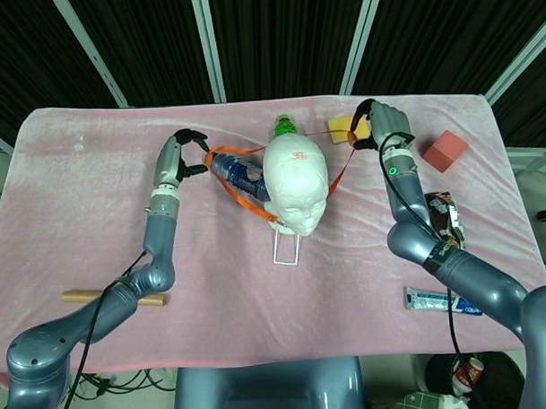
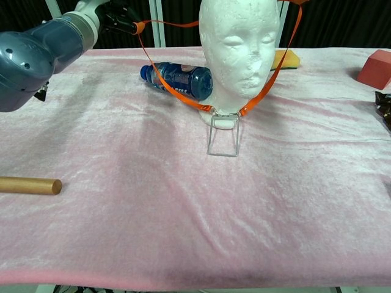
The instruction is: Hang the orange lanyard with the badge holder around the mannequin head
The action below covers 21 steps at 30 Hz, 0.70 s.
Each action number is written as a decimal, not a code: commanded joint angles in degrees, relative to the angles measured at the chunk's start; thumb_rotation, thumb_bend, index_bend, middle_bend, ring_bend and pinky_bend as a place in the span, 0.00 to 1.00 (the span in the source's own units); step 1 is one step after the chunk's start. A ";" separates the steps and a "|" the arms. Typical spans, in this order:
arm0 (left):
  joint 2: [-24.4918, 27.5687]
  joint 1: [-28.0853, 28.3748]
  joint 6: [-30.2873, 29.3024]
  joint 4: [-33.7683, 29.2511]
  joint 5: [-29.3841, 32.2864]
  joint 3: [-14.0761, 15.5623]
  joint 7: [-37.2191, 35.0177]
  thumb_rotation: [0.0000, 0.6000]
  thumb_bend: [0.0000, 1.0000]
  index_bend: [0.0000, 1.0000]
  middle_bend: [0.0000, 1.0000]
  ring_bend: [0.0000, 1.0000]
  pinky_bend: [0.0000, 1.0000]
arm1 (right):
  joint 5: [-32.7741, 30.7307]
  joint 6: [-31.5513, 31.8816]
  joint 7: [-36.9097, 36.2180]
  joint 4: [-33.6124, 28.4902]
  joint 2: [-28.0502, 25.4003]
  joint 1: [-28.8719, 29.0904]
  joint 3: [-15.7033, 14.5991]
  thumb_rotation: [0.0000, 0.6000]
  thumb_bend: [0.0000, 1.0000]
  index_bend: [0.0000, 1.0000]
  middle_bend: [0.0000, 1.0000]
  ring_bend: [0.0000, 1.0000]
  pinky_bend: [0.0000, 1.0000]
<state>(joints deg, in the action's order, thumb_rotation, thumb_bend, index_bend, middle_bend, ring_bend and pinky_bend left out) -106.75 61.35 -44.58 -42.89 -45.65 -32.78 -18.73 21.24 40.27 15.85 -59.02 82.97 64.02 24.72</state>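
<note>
Head view: white mannequin head (image 1: 293, 188) upright mid-table on the pink cloth (image 1: 258, 286), face toward the robot. Orange lanyard (image 1: 241, 195) is looped around it — strap runs behind the head and down both sides to the neck base. Clear badge holder (image 1: 286, 247) hangs off the clip and lies on the cloth in front of the base.

Left hand (image 1: 178, 158) is left of the head, fingers curled, pinching the strap's left run; strap is pulled out sideways toward it. Right hand (image 1: 381, 126) is at the far right of the head, fingers curled around the strap's right run near the yellow sponge (image 1: 342, 128).

Chest view: strap comes off the left hand (image 2: 119, 18), goes behind the head (image 2: 239, 52), and both runs meet at the neck where the badge holder (image 2: 222, 135) sits tilted on the cloth. Right hand is cropped out at the top here.

Blue water bottle (image 1: 238, 172) lies on its side just left of the head, under the left strap run. Green-capped bottle (image 1: 285, 129) behind the head. Red block (image 1: 443, 151) far right, wooden dowel (image 1: 115, 298) near left edge, toothpaste tube (image 1: 442, 302) near right, dark snack packet (image 1: 444, 215) beside the right arm.
</note>
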 commanded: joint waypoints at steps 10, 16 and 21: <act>1.54 -0.50 3.68 -2.59 0.52 0.85 3.09 1.00 0.10 0.19 0.11 0.00 0.01 | -0.97 -3.63 0.78 0.45 -1.07 -0.11 -1.06 1.00 0.23 0.34 0.14 0.25 0.22; 3.46 -1.25 4.20 -5.77 0.61 0.87 3.96 1.00 0.10 0.15 0.09 0.00 0.00 | -1.01 -3.84 -0.28 -0.57 -1.98 -0.54 -0.73 1.00 0.23 0.32 0.14 0.25 0.22; 4.89 -1.90 3.10 -8.34 0.27 1.31 5.62 1.00 0.10 0.15 0.09 0.00 0.01 | -1.14 -3.51 -2.09 -1.17 -2.96 -1.39 0.06 1.00 0.23 0.32 0.15 0.25 0.22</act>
<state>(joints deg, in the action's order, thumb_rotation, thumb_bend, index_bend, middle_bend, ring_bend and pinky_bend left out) -102.30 59.71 -41.08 -50.60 -45.27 -31.61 -13.55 20.20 36.65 14.22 -60.07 80.28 62.90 24.49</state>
